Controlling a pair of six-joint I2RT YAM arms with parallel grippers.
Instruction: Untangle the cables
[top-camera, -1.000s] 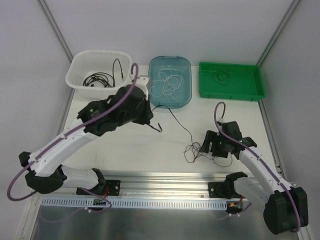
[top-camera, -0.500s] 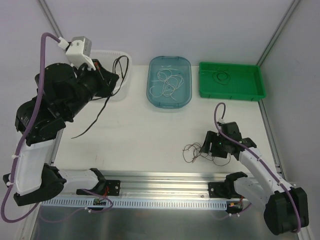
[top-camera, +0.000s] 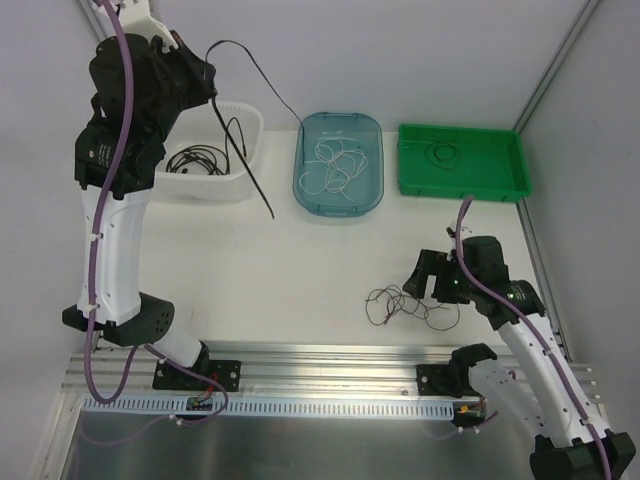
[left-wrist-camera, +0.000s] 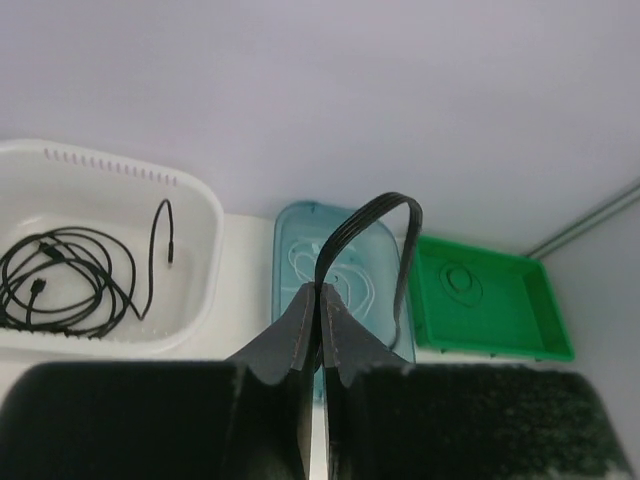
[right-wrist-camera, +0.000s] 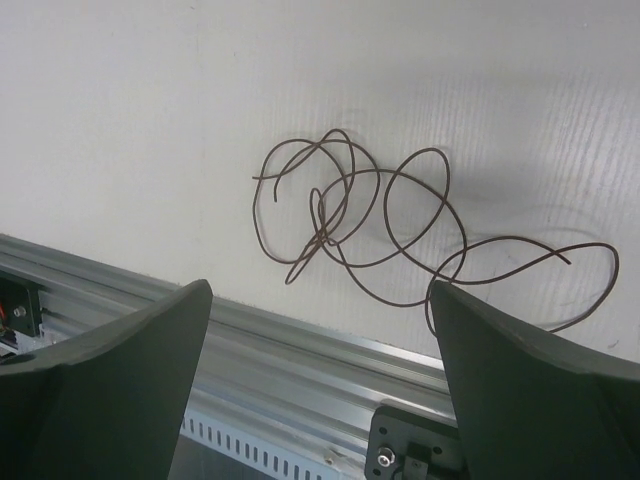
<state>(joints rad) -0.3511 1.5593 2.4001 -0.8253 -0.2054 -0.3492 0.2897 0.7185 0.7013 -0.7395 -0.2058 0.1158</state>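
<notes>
My left gripper is raised high over the white basket and is shut on a black cable. One end of that cable arcs toward the blue tray and the other hangs in the air. In the left wrist view the jaws pinch the black cable's loop. A thin brown cable lies in loose loops on the table. My right gripper hovers open above it. In the right wrist view the brown cable lies beyond the open gripper, untouched.
The basket holds coiled black cables. A white cable lies in the blue tray. The green tray at the back right holds a small dark coil. An aluminium rail runs along the near table edge.
My left arm has swung left and up, pulling the black cable free of the brown tangle and lifting it above the basket. My right gripper has risen slightly and opened wider.
</notes>
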